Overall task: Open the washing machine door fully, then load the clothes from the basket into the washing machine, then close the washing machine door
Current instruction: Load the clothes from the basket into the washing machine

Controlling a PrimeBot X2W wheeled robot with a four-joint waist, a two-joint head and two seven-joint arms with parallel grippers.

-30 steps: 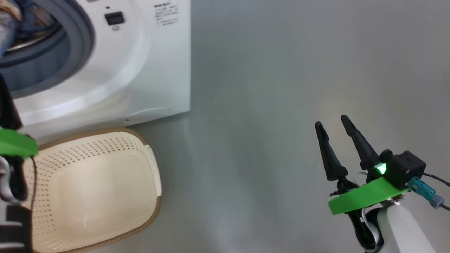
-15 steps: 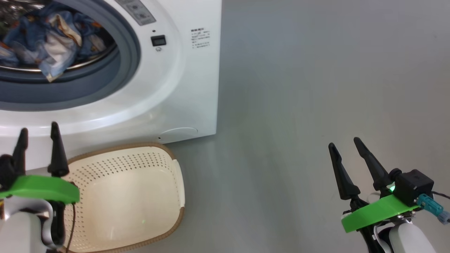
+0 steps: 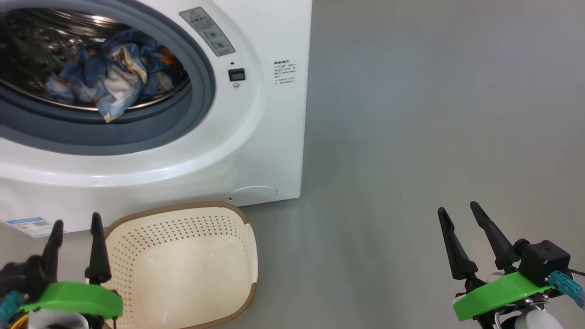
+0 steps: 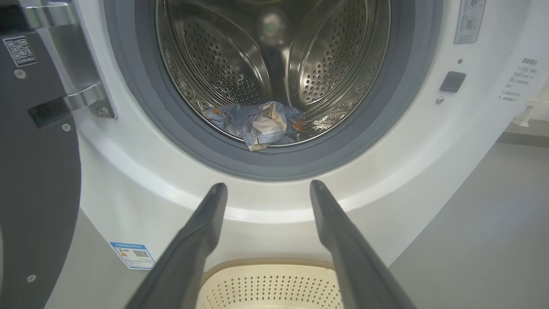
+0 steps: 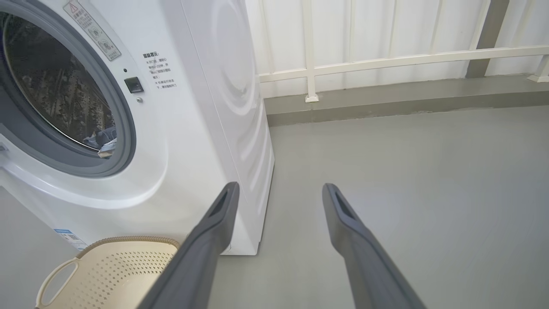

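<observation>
The washing machine [image 3: 256, 137] stands at the upper left with its drum mouth uncovered. The clothes [image 3: 109, 82], blue with orange prints, lie at the front of the steel drum [image 4: 274, 64] and show again as clothes [image 4: 257, 124]. The washing machine door [image 4: 38, 193] is swung wide to the left on its hinge. The cream basket [image 3: 183, 219] sits on the floor before the machine with nothing in it. My left gripper [image 3: 77, 220] hangs open beside the basket's left rim and points at the machine's front. My right gripper [image 3: 458, 208] stands open over bare floor, far right.
Grey floor [image 3: 411, 137] stretches right of the machine. A white railed wall [image 5: 386, 60] with a low kerb runs behind it. A small blue label sticker [image 3: 29, 225] is on the machine's lower front. The basket's handle [image 5: 55, 274] faces the right wrist camera.
The head camera has swung, so machine and basket sit further right and lower in the picture. My left gripper has drawn back from the machine. Both grippers stay open.
</observation>
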